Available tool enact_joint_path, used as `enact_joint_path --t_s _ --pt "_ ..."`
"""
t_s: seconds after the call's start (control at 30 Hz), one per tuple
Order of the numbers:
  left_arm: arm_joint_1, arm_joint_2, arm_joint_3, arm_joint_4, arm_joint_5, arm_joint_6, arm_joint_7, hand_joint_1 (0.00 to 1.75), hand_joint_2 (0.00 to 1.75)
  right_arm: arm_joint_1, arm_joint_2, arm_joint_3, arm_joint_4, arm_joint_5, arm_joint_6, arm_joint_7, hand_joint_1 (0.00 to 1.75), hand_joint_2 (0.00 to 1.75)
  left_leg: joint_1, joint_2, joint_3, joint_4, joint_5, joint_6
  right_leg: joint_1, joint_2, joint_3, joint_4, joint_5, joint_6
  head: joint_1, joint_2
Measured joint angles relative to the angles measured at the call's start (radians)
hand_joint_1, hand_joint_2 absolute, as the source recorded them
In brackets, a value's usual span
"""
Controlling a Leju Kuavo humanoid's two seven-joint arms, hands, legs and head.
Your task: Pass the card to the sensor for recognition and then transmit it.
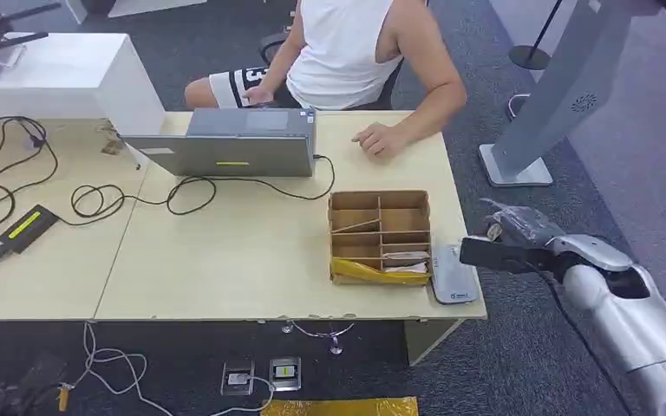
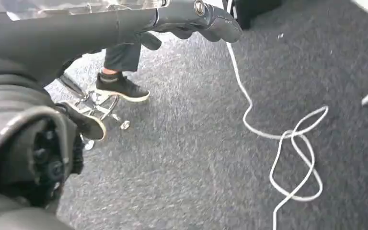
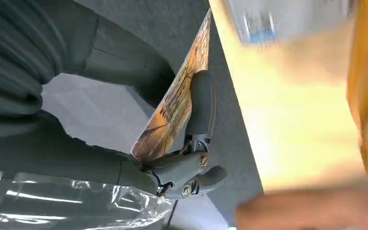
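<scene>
My right hand [image 1: 510, 241] hovers just off the table's right edge, beside the flat grey sensor [image 1: 451, 274] that lies at that edge. In the right wrist view the hand [image 3: 191, 143] pinches an orange-brown patterned card [image 3: 172, 112] between thumb and fingers, the card standing edge-up near the table edge. The sensor [image 3: 261, 21] is a blur beyond the card. A brown cardboard divider box [image 1: 380, 236] with several cards in it stands left of the sensor. My left hand [image 2: 196, 19] hangs over the carpet with nothing in it, fingers loosely stretched.
A person sits behind the table, one hand [image 1: 380, 139] resting on it near the box. A grey laptop [image 1: 234, 149], black cables [image 1: 95, 201] and a power brick [image 1: 26, 227] lie to the left. A grey stand [image 1: 555, 95] rises on the right.
</scene>
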Motion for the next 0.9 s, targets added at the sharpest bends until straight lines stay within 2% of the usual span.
enact_joint_path --t_s 0.13,0.27,0.37,0.43,0.57,0.7,0.9 --pt "0.0 -0.031 -0.002 0.024 -0.029 -0.001 0.0 0.0 0.0 -0.138 0.014 -0.007 0.033 -0.025 -0.1 -0.054 1.75 1.75 -0.001 0.0 -0.001 0.0 0.0 0.0 -0.001 0.0 -0.001 0.0 0.0 0.0 0.0 0.0" --pt "-0.001 -0.077 -0.003 0.038 -0.05 0.0 0.0 0.0 0.0 -0.312 0.042 -0.014 0.108 -0.053 -0.237 -0.096 1.75 1.75 -0.001 0.0 -0.001 0.0 0.0 0.001 -0.001 -0.001 -0.001 0.0 0.0 0.0 0.0 0.0" --pt "-0.01 -0.108 -0.005 0.045 -0.076 0.0 0.0 0.0 0.0 -0.43 0.072 -0.026 0.181 -0.087 -0.371 -0.132 1.75 1.75 -0.001 -0.001 -0.002 0.0 0.001 0.001 -0.001 -0.001 -0.001 0.0 0.0 0.0 0.0 0.0" --pt "-0.019 -0.132 -0.008 0.05 -0.095 -0.003 0.0 0.0 0.0 -0.513 0.1 -0.033 0.246 -0.109 -0.429 -0.155 1.75 1.75 -0.001 -0.001 -0.002 0.0 0.0 0.001 -0.001 -0.001 -0.002 0.0 0.0 0.0 0.0 0.0" --pt "-0.049 -0.163 -0.013 0.054 -0.119 -0.022 0.013 0.0 0.0 -0.607 0.154 -0.027 0.345 -0.104 -0.436 -0.168 1.75 1.75 -0.001 -0.001 -0.002 0.0 0.0 0.001 0.0 -0.001 -0.001 0.0 0.0 0.0 0.0 0.0" --pt "-0.074 -0.187 -0.024 0.057 -0.14 -0.044 0.029 0.0 0.0 -0.67 0.217 -0.019 0.459 -0.066 -0.436 -0.155 1.75 1.75 0.0 -0.001 -0.002 0.0 0.001 0.001 0.0 -0.001 -0.001 0.001 0.0 0.0 0.0 0.0" --pt "-0.092 -0.211 -0.044 0.061 -0.156 -0.056 0.05 0.0 0.0 -0.685 0.287 0.015 0.584 0.025 -0.43 -0.109 1.75 1.75 0.0 -0.001 -0.001 0.0 0.001 0.001 0.001 -0.001 -0.001 0.001 0.0 0.0 0.0 0.0"
